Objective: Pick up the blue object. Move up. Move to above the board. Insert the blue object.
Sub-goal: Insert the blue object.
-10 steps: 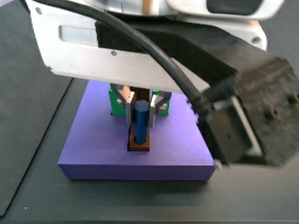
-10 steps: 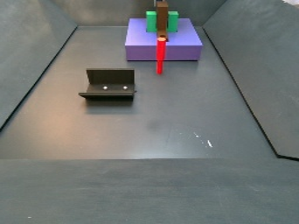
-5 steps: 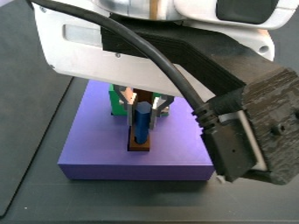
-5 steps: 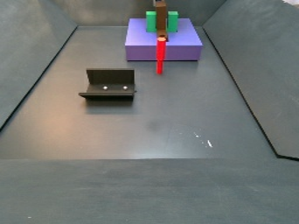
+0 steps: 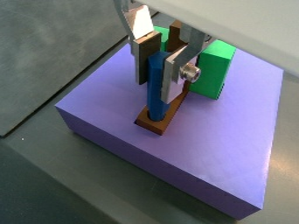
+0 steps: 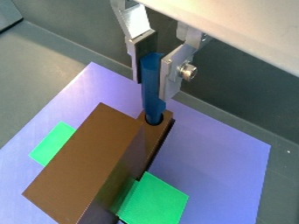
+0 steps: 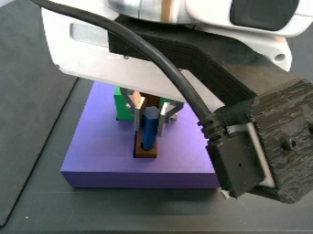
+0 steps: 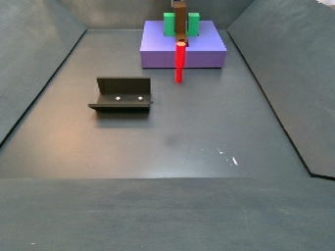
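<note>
No writing or labels readable in any view.

In a wrist view: gripper [image 5: 162,63] over the purple slab [image 5: 233,149], silver fingers [image 5: 145,45] on either side of the blue object [image 5: 156,80]; contact with the pads not certain. Blue object upright, lower end in the near end of the board [image 5: 162,117]. Green block [image 5: 212,72] just behind the fingers. Bare slab surface around the board, edges near the grey floor.

In a wrist view: gripper [image 6: 160,54] flanking the blue object [image 6: 153,85], which stands in the hole at the board [image 6: 100,171] end. Green block [image 6: 152,201] showing on both sides under the board.

In a side view: arm housing and black cable filling the upper frame. Blue object [image 7: 148,128] upright in the board [image 7: 145,151] on the purple slab [image 7: 110,157].

In a side view: fixture [image 8: 121,94] well apart on open floor. Red peg [image 8: 179,63] standing at the front edge of the purple slab [image 8: 205,49]. Gripper too small to make out.
</note>
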### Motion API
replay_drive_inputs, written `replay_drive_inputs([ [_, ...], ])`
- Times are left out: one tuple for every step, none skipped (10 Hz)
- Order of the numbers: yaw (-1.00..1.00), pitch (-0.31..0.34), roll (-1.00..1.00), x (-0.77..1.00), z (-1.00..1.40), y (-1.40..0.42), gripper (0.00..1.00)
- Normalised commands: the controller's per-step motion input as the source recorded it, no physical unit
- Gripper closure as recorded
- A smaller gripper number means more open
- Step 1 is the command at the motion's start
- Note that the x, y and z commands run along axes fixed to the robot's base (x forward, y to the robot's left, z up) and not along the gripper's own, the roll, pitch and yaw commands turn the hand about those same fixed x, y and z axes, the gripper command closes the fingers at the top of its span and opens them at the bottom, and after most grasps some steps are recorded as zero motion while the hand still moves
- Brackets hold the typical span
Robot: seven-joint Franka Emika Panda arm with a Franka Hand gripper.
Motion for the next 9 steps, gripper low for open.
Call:
replay_drive_inputs([
  [-0.01, 0.007, 0.01, -0.2, 0.1, -0.04, 1.0],
  [0.0, 0.0, 0.02, -0.22, 0.17, -0.06, 1.0],
  [0.0, 0.0, 0.05, -0.2, 0.17, -0.07, 1.0],
  [0.0, 0.0, 0.06, -0.19, 0.15, -0.03, 1.0],
  [0.0, 0.0, 0.04, -0.19, 0.13, -0.02, 1.0],
  [0.0, 0.0, 0.0, -0.11, 0.04, 0.0, 1.0],
  [0.0, 0.0, 0.0, 0.0, -0.03, 0.0, 1.0],
  [0.0, 0.0, -0.01, 0.12, -0.05, 0.01, 1.0],
  [0.0, 0.02, -0.03, 0.16, -0.03, 0.06, 1.0],
])
